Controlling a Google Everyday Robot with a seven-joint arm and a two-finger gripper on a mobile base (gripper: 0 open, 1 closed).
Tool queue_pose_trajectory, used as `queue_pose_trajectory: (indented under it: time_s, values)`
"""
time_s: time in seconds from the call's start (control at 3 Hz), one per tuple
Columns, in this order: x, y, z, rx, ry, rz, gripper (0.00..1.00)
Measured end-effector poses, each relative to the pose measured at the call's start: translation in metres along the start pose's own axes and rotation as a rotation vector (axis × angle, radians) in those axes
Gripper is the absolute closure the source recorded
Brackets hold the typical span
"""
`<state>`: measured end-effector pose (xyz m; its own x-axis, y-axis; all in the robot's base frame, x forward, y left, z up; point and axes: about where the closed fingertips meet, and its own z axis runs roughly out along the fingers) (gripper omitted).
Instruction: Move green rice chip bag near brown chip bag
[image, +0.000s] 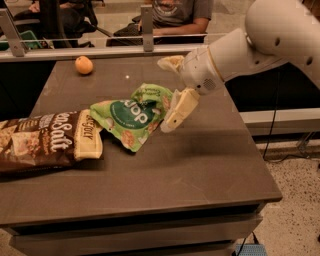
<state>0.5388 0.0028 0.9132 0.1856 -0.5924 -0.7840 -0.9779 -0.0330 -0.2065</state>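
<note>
The green rice chip bag (131, 114) lies crinkled on the brown table (200, 165), its left edge touching the cream end of the brown chip bag (42, 142). The brown bag lies flat at the table's left edge with white "Salt" lettering showing. My gripper (165, 95) is at the green bag's right end with its fingers spread wide. One cream finger (180, 107) rests by the bag's right edge, the other finger (170, 62) is raised behind it. The fingers do not clamp the bag.
An orange (84, 65) sits at the table's back left. A metal rail with posts (147, 25) runs behind the table, and people sit beyond it. The table's right edge drops to a speckled floor (295, 200).
</note>
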Motion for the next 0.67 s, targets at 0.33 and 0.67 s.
queue_pose_trajectory:
  time_s: [0.33, 0.67]
  values:
    - [-0.011, -0.003, -0.056, 0.083, 0.054, -0.057, 0.00]
    - [-0.014, 0.003, -0.108, 0.153, 0.063, -0.101, 0.00]
